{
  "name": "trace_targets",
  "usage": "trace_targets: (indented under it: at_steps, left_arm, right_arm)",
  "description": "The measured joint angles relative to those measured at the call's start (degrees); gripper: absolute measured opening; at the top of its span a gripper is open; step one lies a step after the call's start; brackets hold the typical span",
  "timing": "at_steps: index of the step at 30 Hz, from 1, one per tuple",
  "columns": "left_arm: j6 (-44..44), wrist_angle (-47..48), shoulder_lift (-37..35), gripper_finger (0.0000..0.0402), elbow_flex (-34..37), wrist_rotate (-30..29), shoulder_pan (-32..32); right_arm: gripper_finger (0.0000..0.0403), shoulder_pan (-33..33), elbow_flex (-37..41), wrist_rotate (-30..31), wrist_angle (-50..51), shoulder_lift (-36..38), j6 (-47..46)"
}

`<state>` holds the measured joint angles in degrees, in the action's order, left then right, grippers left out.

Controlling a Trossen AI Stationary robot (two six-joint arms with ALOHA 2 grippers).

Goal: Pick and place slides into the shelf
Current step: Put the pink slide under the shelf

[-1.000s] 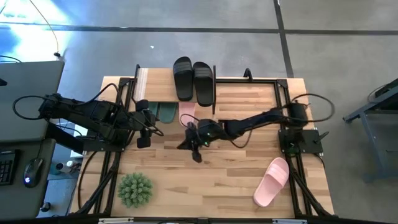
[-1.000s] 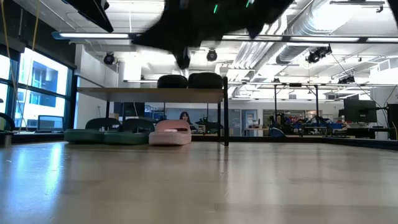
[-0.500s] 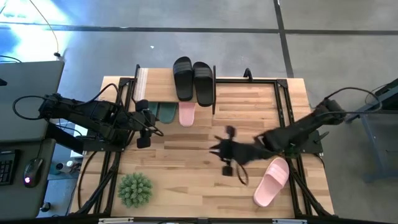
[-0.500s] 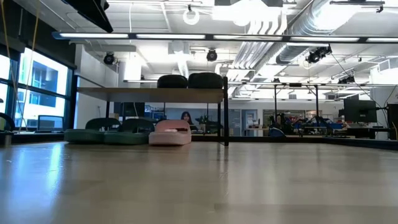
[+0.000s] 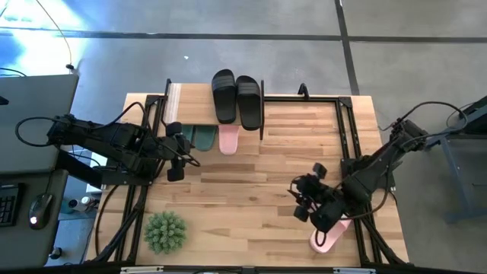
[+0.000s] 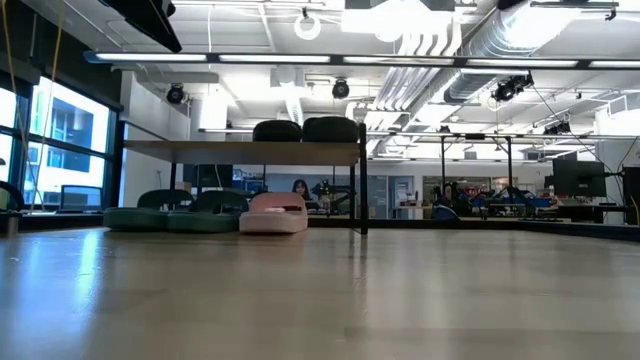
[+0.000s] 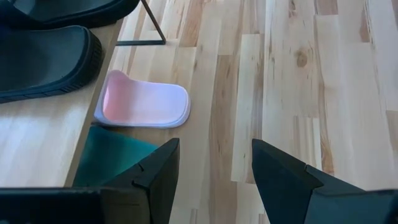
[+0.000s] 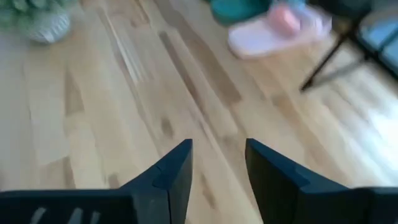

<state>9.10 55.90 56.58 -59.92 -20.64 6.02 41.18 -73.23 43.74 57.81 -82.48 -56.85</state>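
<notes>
The shelf [image 5: 176, 97] stands at the upper centre of the high view. Black slides [image 5: 235, 96] rest on its top board. Green slides [image 5: 199, 137] and one pink slide [image 5: 228, 138] lie on the tier beneath. A second pink slide [image 5: 329, 232] lies at the lower right of the table [image 5: 251, 190], partly covered by the right gripper [image 5: 306, 204], whose fingers are parted and empty. The left gripper [image 5: 174, 151], left of centre beside the green slides, is likewise parted and empty. A plant ball [image 5: 165, 230] sits at lower left.

2 black slides [image 5: 236, 97] atop shelf [image 5: 173, 103], pink slide [image 5: 229, 139] beneath
</notes>
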Motion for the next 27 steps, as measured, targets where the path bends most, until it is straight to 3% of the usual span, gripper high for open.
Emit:
trace_targets:
  at_steps: [4,14,21,27]
  left_arm:
    - [0.0,0.0,0.0,0.0184,0.0,0.1,0.0]
    - [-0.1,0.0,0.0,0.0184,0.0,0.1,0.0]
    - [-0.4,0.0,0.0,0.0184,0.0,0.1,0.0]
    - [-1.4,0.0,0.0,0.0184,0.0,0.1,0.0]
  right_arm:
    - [0.0125,2.2,-0.7,-7.0,9.4,0.0,-11.4]
    - [0.0118,7.5,-1.0,-34.7,28.6,-2.8,-43.0]
    - [0.0118,10.4,-1.0,-46.3,28.5,-12.5,-51.4]
    - [0.0119,11.3,-1.0,-53.5,27.7,-22.6,-51.1]
